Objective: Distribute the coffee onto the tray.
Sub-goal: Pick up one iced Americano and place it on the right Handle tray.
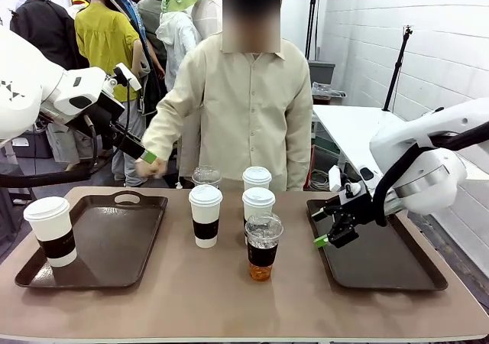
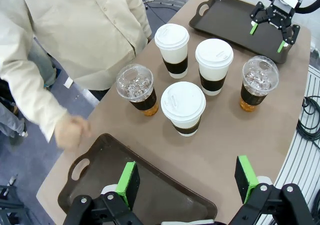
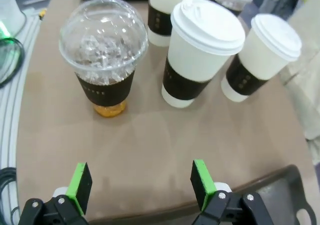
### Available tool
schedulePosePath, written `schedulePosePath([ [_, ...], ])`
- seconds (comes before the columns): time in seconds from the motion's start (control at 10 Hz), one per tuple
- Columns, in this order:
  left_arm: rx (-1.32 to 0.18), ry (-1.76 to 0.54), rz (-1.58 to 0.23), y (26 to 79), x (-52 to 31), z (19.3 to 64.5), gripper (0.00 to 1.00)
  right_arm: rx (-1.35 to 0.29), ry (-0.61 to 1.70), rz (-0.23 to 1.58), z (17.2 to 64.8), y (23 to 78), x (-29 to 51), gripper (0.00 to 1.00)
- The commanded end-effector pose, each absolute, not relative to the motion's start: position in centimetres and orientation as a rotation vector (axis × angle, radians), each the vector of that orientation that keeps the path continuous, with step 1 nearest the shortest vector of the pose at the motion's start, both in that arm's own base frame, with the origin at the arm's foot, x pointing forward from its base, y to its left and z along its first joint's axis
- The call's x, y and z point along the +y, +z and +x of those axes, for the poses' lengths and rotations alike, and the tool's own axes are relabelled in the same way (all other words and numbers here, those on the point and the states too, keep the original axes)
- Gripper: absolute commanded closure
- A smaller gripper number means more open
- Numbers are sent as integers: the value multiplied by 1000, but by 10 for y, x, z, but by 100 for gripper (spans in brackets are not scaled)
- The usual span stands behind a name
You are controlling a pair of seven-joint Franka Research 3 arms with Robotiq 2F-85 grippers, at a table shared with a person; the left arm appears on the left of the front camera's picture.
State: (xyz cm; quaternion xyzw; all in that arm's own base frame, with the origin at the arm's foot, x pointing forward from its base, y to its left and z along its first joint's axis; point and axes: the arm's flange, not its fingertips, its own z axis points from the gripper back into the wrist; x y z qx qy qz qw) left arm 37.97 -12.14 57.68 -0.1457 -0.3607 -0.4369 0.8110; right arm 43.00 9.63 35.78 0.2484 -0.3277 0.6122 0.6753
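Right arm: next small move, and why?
Probably ease the right gripper forward toward the near clear cup. Its jaws stand open and hold nothing. In the right wrist view, that cup stands closest, almost straight ahead of the fingers. The right tray beside the gripper holds no cup yet.

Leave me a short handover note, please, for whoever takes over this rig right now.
Left gripper: open, empty, raised above the left tray.
Right gripper: open, empty, low over the right tray at its inner edge, facing the cups.
Done: one white cup stands on the left tray's near left corner.
Left: three white cups and two clear cups stand on the table between the trays.
Mind the person's hand beside the left gripper.
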Motion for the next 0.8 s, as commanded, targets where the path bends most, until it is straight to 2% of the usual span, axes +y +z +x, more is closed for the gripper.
schedulePosePath([
  [0.0,-770,-932,-315,576,-121,380,0,-791,1391,666,444,339,99,0],
  [0.7,-770,-932,-315,576,-121,380,0,-884,1391,811,459,299,128,0],
])
